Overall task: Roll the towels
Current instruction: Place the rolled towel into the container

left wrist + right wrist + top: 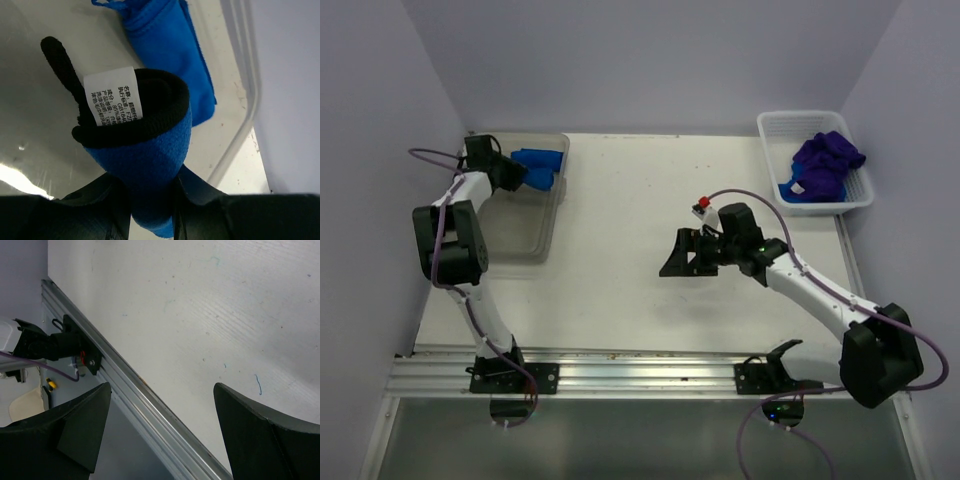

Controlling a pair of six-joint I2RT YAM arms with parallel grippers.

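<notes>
My left gripper (523, 178) (152, 200) is shut on a rolled blue towel (150, 155) (540, 180) with black edging and a white label, and holds it over the clear plastic bin (535, 235) at the table's back left. A second rolled blue towel (170, 50) (540, 157) lies in the bin beyond it. Unrolled purple towels (825, 160) and a blue one (790, 192) are heaped in the white basket (790, 125) at the back right. My right gripper (672, 255) (162, 410) hangs open over the middle of the table, nothing between its fingers (95, 425).
The bin's clear wall (235, 140) stands just right of the held roll. A metal rail (620, 375) (140, 400) runs along the table's near edge with both arm bases on it. Purple-grey walls close in the left, back and right sides.
</notes>
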